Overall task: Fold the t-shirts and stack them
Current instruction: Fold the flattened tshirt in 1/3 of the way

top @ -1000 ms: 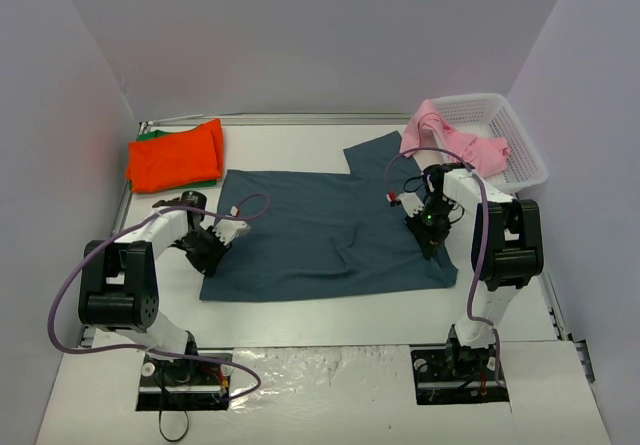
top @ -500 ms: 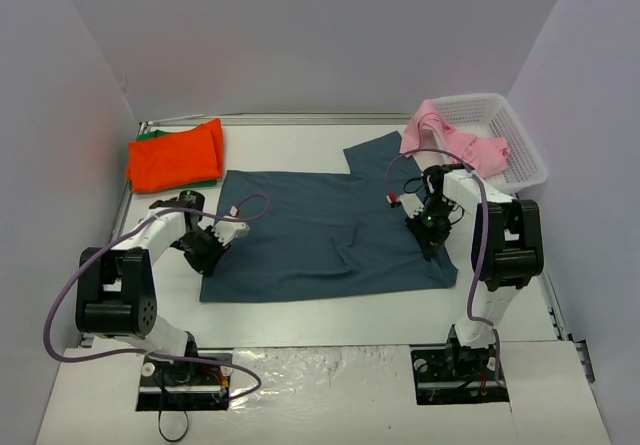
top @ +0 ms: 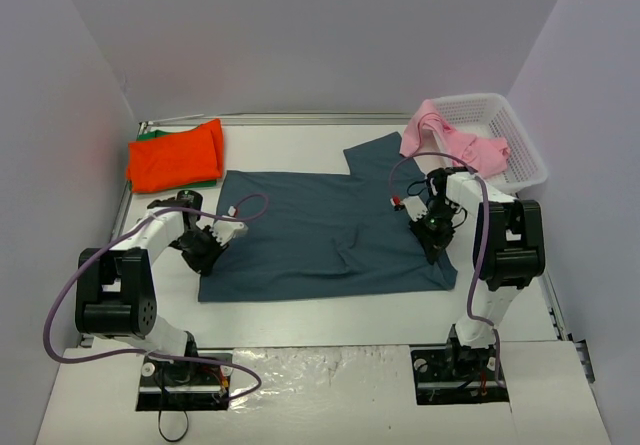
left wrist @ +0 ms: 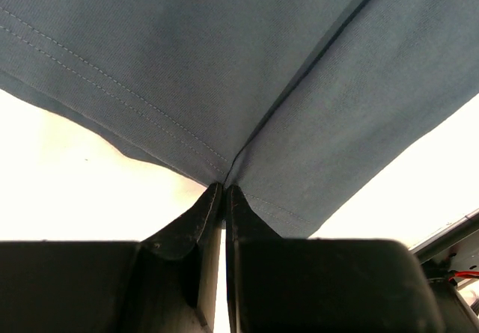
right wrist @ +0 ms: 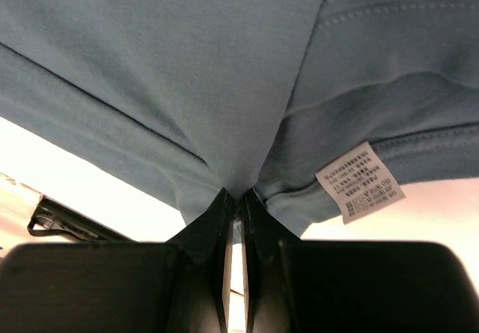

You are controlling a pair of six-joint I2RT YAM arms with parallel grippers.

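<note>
Left gripper and right gripper each pinch a side edge of the blue shirt, spread mid-table. A folded orange shirt lies at the far left corner. A pink shirt drapes from the basket at the far right corner.

A flat white table fills the space. Plain matte walls of pale lavender-grey close it in on the left, far and right sides. A thin metal rail runs along its far edge. A white plastic lattice basket sits in the far right corner. The light is soft and even.
</note>
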